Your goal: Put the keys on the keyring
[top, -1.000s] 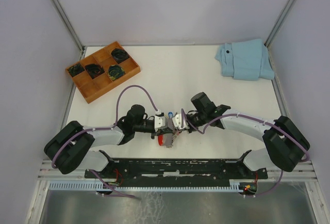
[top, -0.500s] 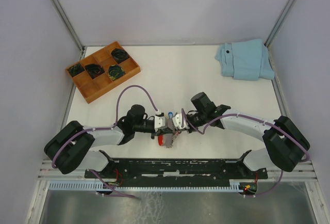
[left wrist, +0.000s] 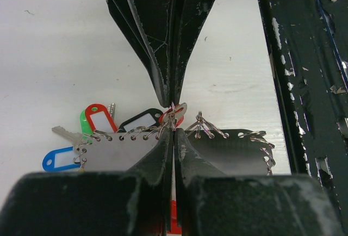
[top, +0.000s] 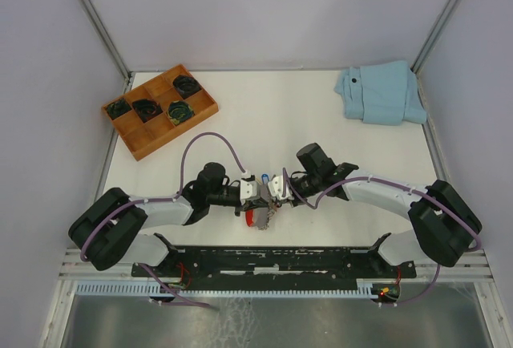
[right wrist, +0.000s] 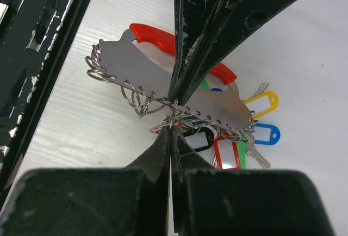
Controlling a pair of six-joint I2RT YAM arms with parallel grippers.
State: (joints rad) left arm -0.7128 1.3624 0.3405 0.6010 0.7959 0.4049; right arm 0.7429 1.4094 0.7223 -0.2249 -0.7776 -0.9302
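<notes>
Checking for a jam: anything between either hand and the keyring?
Nothing visible. The left hand and right hand meet tip to tip, both shut on an edge ring of the keyring. The red tag and green tag lie off to one side, not between.

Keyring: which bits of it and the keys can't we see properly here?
- Top external view: the keyring is too small, partly under the left gripper and right gripper.
- Left wrist view: the green tag hides behind the red tag.
- Right wrist view: dark fingers cover the keyring's middle; which ring is pinched is unclear.
</notes>
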